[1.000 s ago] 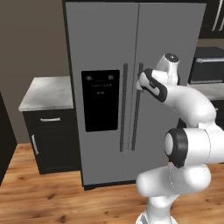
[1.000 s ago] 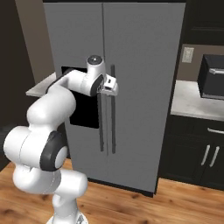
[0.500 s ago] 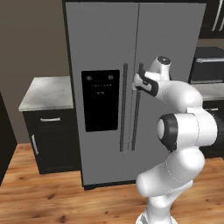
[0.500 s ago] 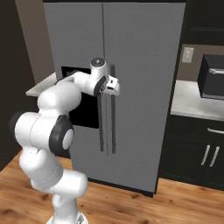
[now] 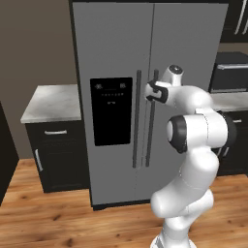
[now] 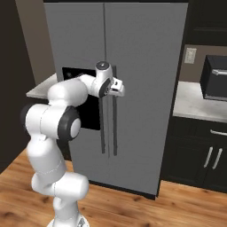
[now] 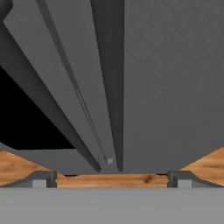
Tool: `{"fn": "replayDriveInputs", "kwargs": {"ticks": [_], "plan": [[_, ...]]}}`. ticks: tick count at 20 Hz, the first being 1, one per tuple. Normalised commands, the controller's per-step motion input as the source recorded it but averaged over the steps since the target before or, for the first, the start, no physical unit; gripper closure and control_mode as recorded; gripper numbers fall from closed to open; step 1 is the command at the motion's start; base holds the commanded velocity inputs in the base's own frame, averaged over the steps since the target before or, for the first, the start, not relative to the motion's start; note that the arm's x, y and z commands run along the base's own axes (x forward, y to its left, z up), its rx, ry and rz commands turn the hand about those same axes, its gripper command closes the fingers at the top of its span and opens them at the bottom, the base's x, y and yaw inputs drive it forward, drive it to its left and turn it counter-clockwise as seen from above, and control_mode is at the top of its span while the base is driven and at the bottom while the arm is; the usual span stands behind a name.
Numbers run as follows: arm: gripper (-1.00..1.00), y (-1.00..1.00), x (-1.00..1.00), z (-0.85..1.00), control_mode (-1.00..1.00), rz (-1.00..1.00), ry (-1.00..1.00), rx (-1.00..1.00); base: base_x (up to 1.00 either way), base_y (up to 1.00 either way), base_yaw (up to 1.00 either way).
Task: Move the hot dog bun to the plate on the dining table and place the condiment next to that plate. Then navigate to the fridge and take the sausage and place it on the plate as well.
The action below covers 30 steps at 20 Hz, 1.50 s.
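End effector (image 6: 119,88) spread wide and empty at the handles of the fridge (image 5: 145,58); both doors are shut, so fetching the sausage likely remains ahead.

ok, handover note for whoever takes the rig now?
Hand: open, empty, up at the fridge door handles, not gripping one.
Fridge: both doors shut, base parked in front.
Bun, plate, condiment, sausage: can't be checked from these views, so confirm the table steps yourself.
Left: grasp a handle, open the door, take the sausage, carry it to the plate.
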Motion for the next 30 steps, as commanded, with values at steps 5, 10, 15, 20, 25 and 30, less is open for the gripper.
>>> {"fn": "replayDriveInputs", "kwargs": {"ticks": [5,10,15,20,25,30], "plan": [[-1.00,-0.09,0.46,-0.13,-1.00,-0.02,0.00,0.00,0.00,0.00,0.00],[-1.00,-0.04,0.47,-0.17,-1.00,0.00,0.00,0.00,0.00,0.00,0.00],[-1.00,-0.03,0.49,-0.20,-1.00,0.00,0.00,0.00,0.00,0.00,0.00],[-1.00,-0.02,0.49,-0.25,-1.00,0.00,-0.01,0.00,0.00,0.00,0.00],[-1.00,0.00,0.46,-0.29,-1.00,0.00,-0.02,0.00,0.00,0.00,0.00],[-1.00,0.00,0.37,-0.32,-1.00,0.00,-0.07,0.00,0.00,0.00,0.00]]}}
